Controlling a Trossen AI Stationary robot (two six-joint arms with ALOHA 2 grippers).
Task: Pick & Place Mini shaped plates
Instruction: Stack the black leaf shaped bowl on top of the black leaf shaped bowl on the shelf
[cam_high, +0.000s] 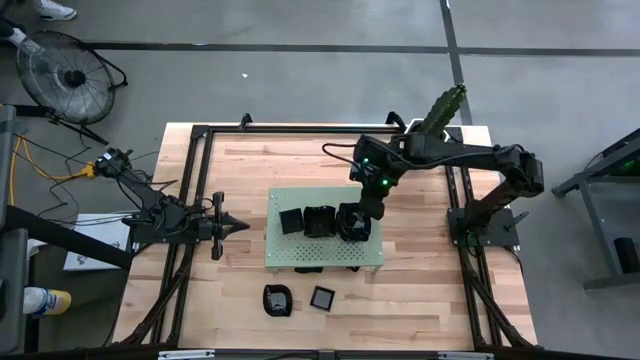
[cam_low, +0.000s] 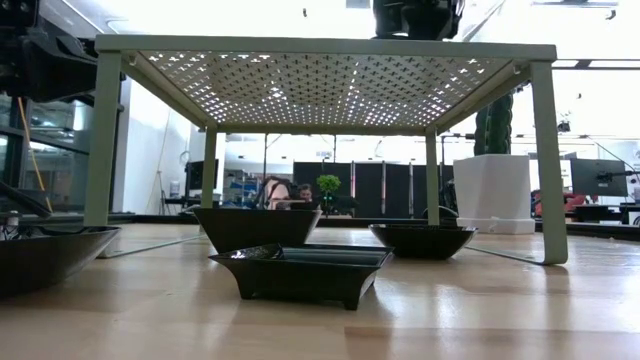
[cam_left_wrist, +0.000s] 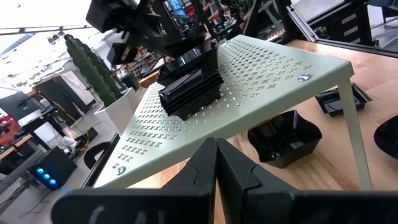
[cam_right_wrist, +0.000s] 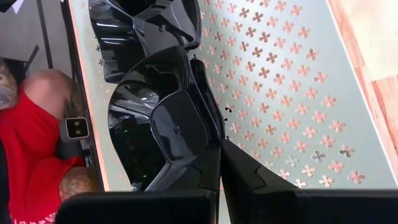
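Two loose mini plates (cam_high: 299, 298) lie low in the frame on the table (cam_high: 430, 290); centre frame, the right gripper (cam_high: 362, 202), jaws clamped on a glossy plate (cam_right_wrist: 163, 118), apparently adds it to stacks (cam_high: 305, 221) atop the green board (cam_high: 322, 252). Left gripper (cam_high: 238, 227) waits at left, jaws together.

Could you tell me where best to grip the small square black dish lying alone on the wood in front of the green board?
Probably the square dish's raised rim, coming straight down from above: it sits upright and apart from the neighbouring dish, its walls flaring upward.
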